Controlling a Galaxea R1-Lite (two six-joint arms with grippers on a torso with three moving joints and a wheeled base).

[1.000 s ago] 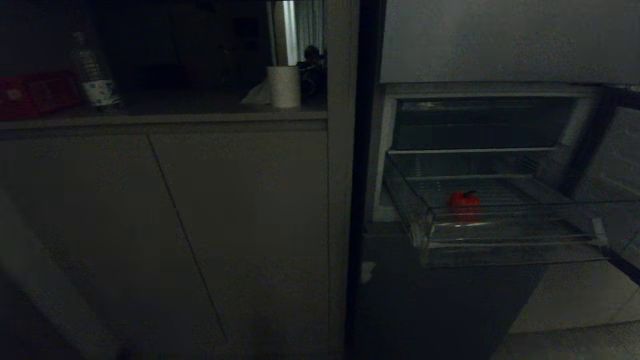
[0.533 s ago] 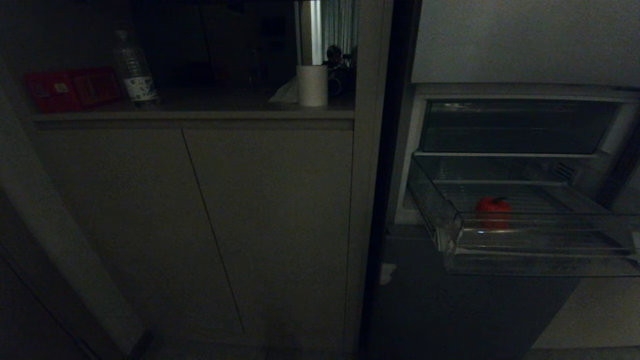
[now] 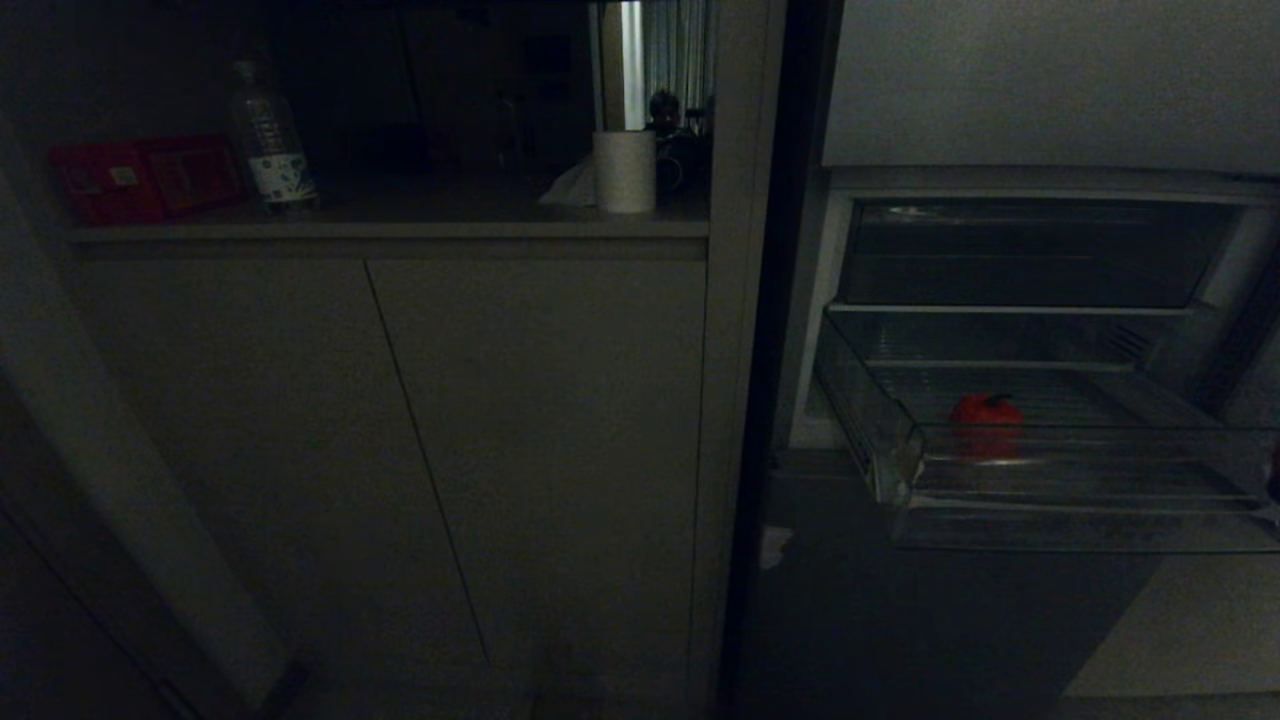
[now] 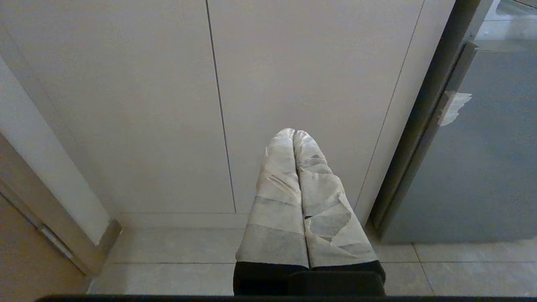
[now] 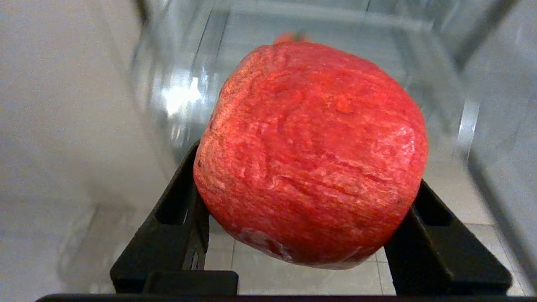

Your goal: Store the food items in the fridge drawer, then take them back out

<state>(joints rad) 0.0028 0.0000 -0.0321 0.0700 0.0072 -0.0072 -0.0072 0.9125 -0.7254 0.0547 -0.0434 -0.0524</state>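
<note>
The fridge (image 3: 900,620) stands on the right of the head view with its clear fridge drawer (image 3: 1080,525) pulled out. One red food item (image 3: 986,425) lies inside the drawer. In the right wrist view my right gripper (image 5: 308,188) is shut on a second red, roundish food item (image 5: 310,155), held between the black fingers (image 5: 180,201) just in front of the drawer (image 5: 176,92). The food item in the drawer (image 5: 289,37) peeks out behind it. My left gripper (image 4: 293,133) is shut and empty, hanging low and facing the cabinet doors beside the fridge (image 4: 482,167).
Pale grey cabinets (image 3: 400,450) fill the left. On the counter above stand a bottle (image 3: 268,140), a red box (image 3: 145,178) and a paper roll (image 3: 625,170). A tape scrap (image 4: 455,105) sticks to the fridge edge. Tiled floor (image 4: 176,251) lies below.
The whole head view shifted, so the camera moved and the fridge now sits further right in the picture. Over the last half second the scene holds still; the food item in the drawer has not moved.
</note>
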